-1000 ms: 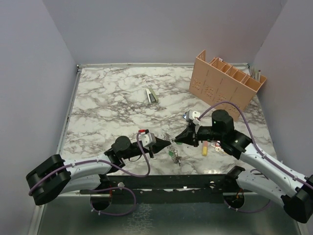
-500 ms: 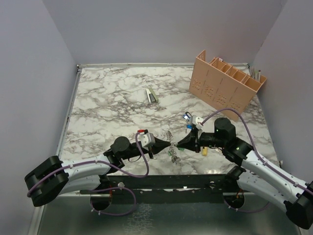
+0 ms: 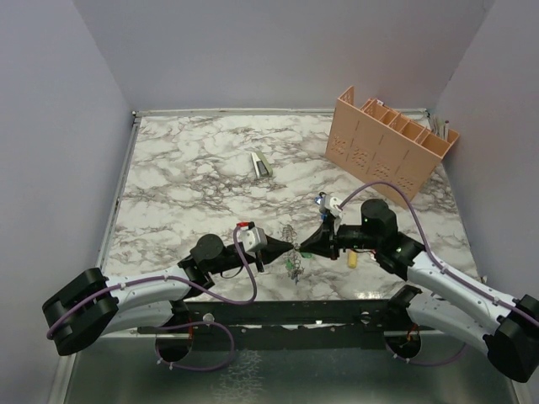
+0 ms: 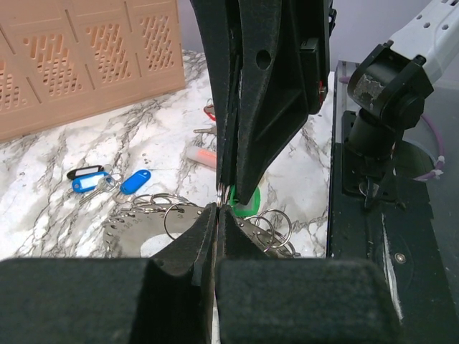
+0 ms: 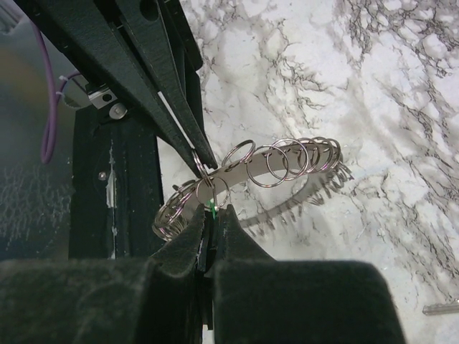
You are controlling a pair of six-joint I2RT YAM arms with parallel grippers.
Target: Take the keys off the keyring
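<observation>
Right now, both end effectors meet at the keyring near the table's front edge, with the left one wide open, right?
No: the left end effector is shut, jaws pressed together, as the left wrist view shows. It and the right end effector do meet at the keyring near the table's front edge.

From above, the keyring (image 3: 291, 236) sits at the lower centre of the table (image 3: 185, 185), between the left gripper (image 3: 289, 246) on its left and the right gripper (image 3: 305, 247) on its right. The keys (image 3: 295, 268) lie to the right of it. A rack (image 3: 392, 139) stands at upper right.
</observation>
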